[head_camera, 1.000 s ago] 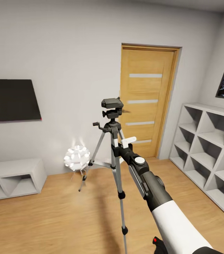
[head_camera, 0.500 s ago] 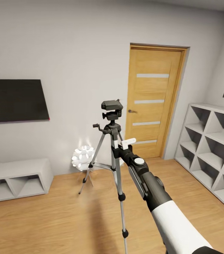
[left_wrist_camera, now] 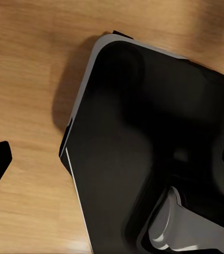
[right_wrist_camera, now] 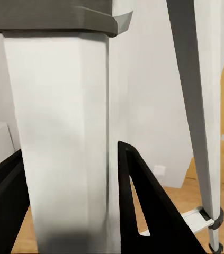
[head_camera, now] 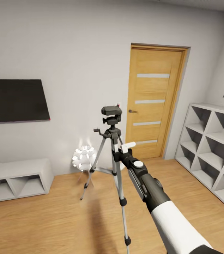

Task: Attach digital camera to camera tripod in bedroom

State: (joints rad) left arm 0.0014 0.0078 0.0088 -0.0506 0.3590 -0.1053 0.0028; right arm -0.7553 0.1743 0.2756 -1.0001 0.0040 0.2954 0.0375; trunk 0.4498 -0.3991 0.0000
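The camera tripod point(head_camera: 114, 165) stands mid-frame on bare wood floor point(head_camera: 48, 218), open boards to its left, white cube shelving point(head_camera: 210, 151) at the right edge and a wooden door point(head_camera: 150, 102) behind. No digital camera sits on its head. No writing is legible. The right arm reaches up from lower right, its right gripper point(head_camera: 117, 152) clenched around a silver leg point(right_wrist_camera: 64, 143).

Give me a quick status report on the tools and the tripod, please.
Right tool shut on camera tripod leg. No digital camera seated on tripod head. Left tool state unclear. White ball lamp just behind tripod legs.
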